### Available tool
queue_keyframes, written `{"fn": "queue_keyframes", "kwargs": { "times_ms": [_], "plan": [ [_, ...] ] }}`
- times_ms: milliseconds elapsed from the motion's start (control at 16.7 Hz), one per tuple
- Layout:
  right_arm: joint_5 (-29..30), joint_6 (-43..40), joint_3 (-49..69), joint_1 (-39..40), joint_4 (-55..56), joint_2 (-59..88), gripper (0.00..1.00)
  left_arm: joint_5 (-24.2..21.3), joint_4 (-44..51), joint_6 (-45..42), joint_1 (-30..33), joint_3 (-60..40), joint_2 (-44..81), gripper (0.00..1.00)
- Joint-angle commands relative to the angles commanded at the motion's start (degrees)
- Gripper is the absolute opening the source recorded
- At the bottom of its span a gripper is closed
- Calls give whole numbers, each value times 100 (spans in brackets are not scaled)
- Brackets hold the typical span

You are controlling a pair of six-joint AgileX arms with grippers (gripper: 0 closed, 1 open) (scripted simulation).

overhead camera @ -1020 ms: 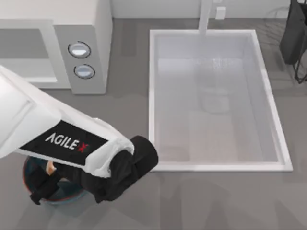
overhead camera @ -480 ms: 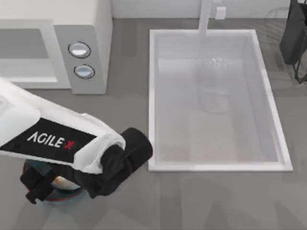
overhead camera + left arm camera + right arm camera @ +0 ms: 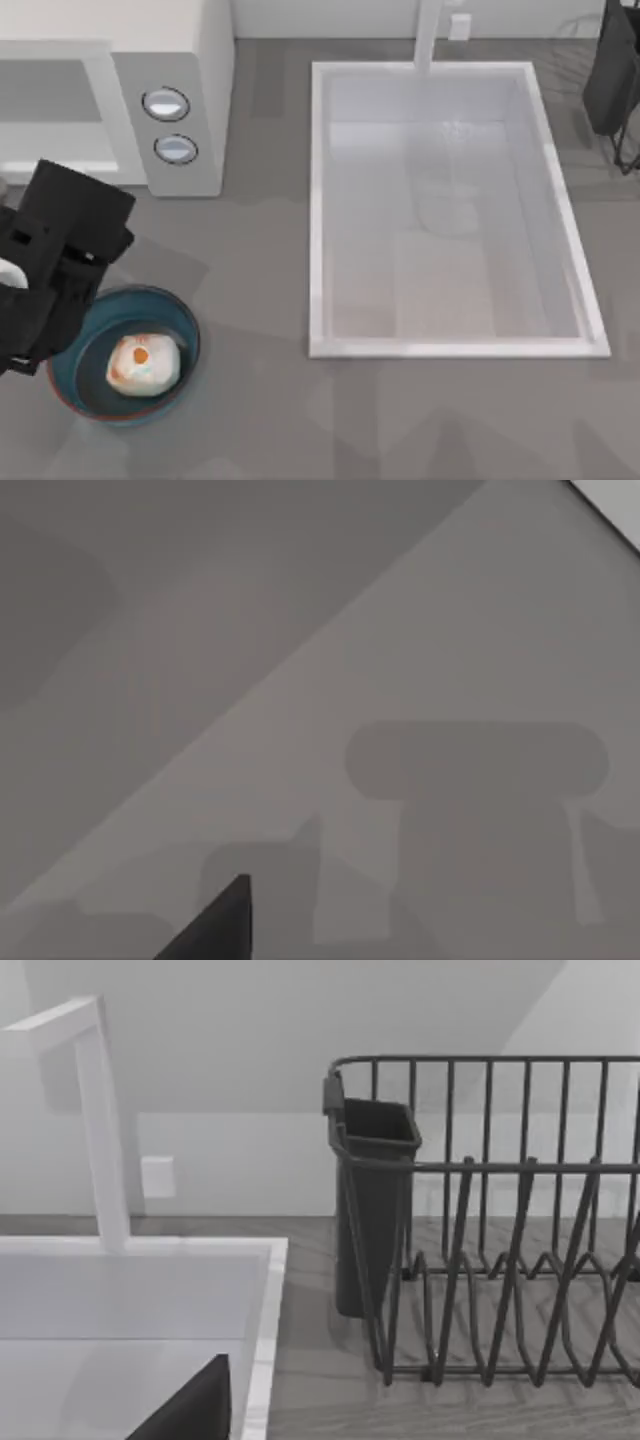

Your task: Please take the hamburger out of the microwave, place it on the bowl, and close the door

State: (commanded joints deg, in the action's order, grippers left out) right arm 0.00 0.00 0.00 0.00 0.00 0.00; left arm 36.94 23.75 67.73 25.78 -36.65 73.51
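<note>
Hamburger (image 3: 143,362) sits inside the bowl (image 3: 185,325), close to the front of the table on the left side. It is a small pale lump with an orange spot on top. The bowl is blue-teal with a thin red-brown rim, and the burger rests on its shiny bottom.

Just beside the bowl, at the left edge of the top view, is the left gripper (image 3: 40,290). It is a black block and it covers a bit of the bowl's left rim. I cannot tell if its fingers are wide or narrow, and nothing can be seen in its grasp. In the left wrist view one dark finger tip (image 3: 215,925) pokes up over bare grey table (image 3: 450,660).

Farther back on the left stands the microwave (image 3: 185,60), white and boxy, with two round silver knobs (image 3: 166,104) on its front. Its inside (image 3: 50,120) shows open.

To the right is the big white sink (image 3: 318,200), with a tap (image 3: 428,35) at its back.

In the right wrist view a dark wire dish rack (image 3: 500,1260) with a dark cup (image 3: 372,1200) stands past the sink's edge, and a dark finger tip (image 3: 195,1410) of the right arm shows low down
</note>
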Motion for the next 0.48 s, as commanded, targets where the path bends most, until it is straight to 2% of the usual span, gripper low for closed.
{"fn": "queue_keyframes", "kwargs": {
  "times_ms": [300,480],
  "plan": [
    [0,0,0,0,0,0,100,-1741,-1081,-2926,-1204,1366,-3374,100],
    [0,0,0,0,0,0,100,-2614,-1642,-4540,-1815,2235,-5120,100]
  ]
}}
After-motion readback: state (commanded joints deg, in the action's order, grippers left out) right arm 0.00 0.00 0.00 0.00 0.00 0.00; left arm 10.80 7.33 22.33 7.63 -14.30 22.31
